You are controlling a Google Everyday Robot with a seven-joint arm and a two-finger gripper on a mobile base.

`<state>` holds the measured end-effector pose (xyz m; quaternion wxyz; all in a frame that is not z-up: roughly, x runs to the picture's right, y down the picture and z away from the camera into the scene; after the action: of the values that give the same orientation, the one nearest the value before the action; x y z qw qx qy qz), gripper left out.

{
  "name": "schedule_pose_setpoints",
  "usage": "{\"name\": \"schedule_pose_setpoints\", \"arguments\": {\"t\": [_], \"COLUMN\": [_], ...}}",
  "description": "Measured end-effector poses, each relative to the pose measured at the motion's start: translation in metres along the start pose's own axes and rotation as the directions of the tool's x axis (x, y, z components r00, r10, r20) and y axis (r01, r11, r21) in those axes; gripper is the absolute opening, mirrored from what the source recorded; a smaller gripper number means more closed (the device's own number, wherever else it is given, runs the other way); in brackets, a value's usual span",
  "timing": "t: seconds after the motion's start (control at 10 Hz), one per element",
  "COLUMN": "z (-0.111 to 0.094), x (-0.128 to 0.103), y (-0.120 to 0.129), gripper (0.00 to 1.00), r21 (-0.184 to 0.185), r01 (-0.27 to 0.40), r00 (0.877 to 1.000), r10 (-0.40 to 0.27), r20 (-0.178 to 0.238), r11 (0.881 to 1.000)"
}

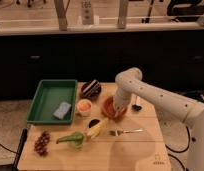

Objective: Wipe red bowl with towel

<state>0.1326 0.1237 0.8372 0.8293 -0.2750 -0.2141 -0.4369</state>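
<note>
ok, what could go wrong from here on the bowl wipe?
1. The tool is down inside the red bowl, which sits unbraced on the table. Sideways pressure could slide it into the orange-filled cup just to its left.
2. The banana and fork lie close in front of the bowl. If it gets shoved or tipped, it might knock them.
</note>
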Motion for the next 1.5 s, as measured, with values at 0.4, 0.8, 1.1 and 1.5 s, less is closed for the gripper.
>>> {"name": "schedule_pose_setpoints", "arguments": {"t": [0.4,0.8,1.1,1.5], "z": [0.001,0.010,0.012,0.014], "x": [0.034,0.024,-0.009,-0.025], "y": [-0.007,-0.042,-0.061,-0.033], "gripper": [0.00,0.00,0.00,0.00], "r21": [0.011,0.047,0.080,0.079], "r01": [-0.060,0.000,0.119,0.159], "r00": [0.998,1.000,0.993,0.987], "r10": [0.060,0.001,-0.119,-0.161], "r20": [-0.025,-0.020,-0.001,0.018], "r11": [0.998,0.999,0.990,0.984]}}
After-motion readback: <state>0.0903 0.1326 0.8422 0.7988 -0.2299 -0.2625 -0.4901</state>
